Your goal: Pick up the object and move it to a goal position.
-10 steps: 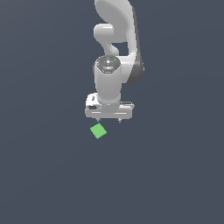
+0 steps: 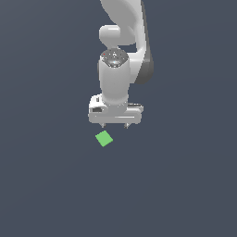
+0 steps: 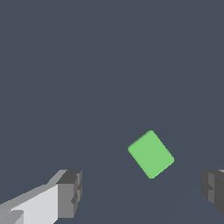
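Observation:
The small bright green cube (image 2: pixel 104 138) lies on the dark grey floor, turned at an angle. My white gripper (image 2: pixel 115 126) hangs above it, a little toward the exterior view's right, and is open and empty. In the wrist view the cube (image 3: pixel 151 154) lies between the two dark fingertips (image 3: pixel 70 192) but ahead of them, apart from both. The gripper (image 3: pixel 142 192) holds nothing. No goal marker shows in either view.
The white arm (image 2: pixel 121 41) rises behind the gripper toward the top of the exterior view. Plain dark grey floor (image 2: pixel 185 185) surrounds the cube on all sides.
The gripper has moved up a little relative to the cube. The cube lies in the same place.

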`<state>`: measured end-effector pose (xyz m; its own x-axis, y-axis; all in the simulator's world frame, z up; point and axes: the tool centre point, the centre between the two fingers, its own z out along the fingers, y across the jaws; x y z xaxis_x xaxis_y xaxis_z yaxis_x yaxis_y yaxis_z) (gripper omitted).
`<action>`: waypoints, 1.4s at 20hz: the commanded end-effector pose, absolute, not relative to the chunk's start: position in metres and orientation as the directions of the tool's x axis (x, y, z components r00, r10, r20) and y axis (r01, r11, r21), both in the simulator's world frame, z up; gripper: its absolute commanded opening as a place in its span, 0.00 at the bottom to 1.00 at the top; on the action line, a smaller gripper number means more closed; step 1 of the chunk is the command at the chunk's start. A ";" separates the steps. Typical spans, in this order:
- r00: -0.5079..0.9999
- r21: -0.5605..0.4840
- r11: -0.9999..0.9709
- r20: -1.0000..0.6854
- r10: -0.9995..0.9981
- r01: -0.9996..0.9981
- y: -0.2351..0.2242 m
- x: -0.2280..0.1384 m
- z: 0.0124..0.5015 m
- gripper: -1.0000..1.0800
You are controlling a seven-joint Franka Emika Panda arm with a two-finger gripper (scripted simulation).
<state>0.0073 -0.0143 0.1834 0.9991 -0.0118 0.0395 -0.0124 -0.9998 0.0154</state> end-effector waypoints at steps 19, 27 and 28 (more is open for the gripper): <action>0.991 0.025 -0.991 0.035 0.133 0.132 -0.032 0.004 0.159 0.96; 0.953 0.024 -0.953 0.017 0.302 0.301 -0.051 -0.006 0.122 0.96; 0.946 0.024 -0.946 0.015 0.324 0.323 -0.053 -0.007 0.117 0.96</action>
